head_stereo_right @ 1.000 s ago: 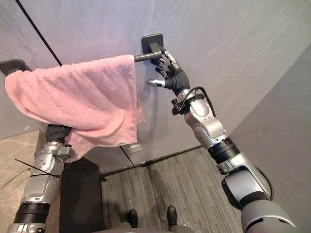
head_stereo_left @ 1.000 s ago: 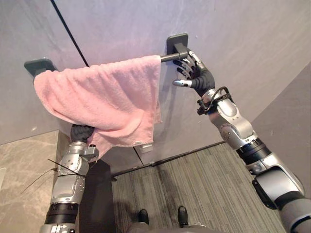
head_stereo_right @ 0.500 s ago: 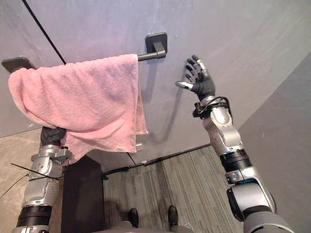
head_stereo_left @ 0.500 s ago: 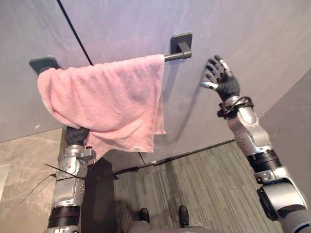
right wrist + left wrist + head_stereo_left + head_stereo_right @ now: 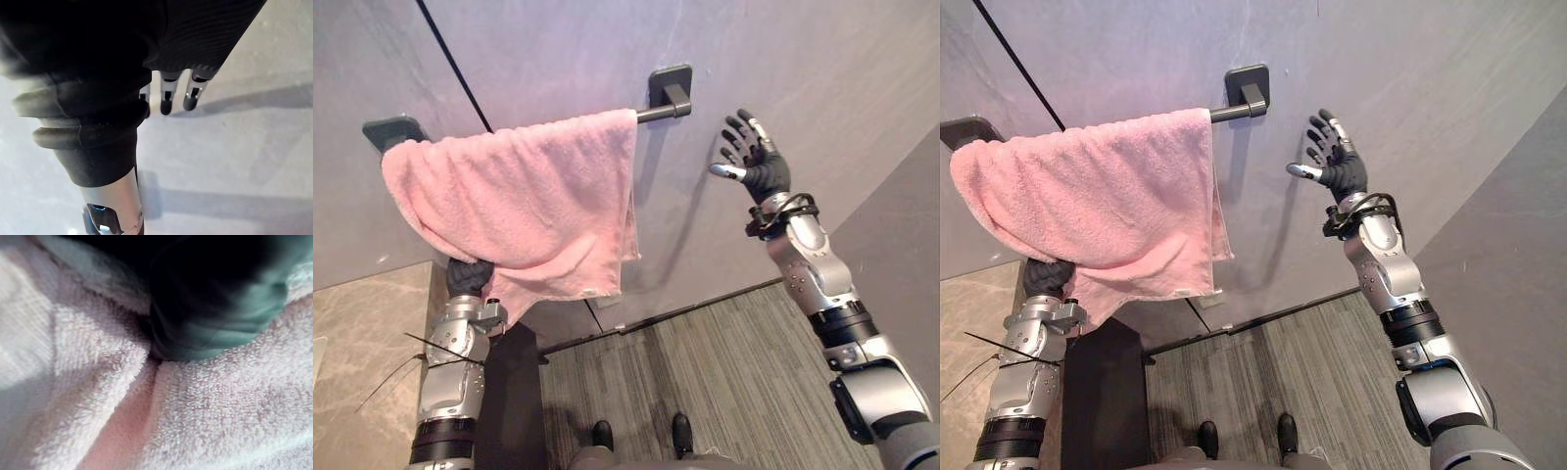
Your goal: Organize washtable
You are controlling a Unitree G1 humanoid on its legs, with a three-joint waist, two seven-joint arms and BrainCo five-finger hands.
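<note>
Pink towel (image 5: 509,211) drapes rail (image 5: 652,114); right hand (image 5: 764,172) spread beside it

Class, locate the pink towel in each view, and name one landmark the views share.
Left eye view: pink towel draped over the rail, left of centre.
Right eye view: upper left, same rail.
Left wrist view: its terry cloth, close up.
Right wrist view: grey wall past the right hand.
Shared landmark: the rail's right bracket.

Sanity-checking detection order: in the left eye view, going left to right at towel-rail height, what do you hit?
left wall bracket → pink towel draped over the rail → bare end of the rail → right wall bracket → right hand, open, off the rail, raised in front of the wall.
</note>
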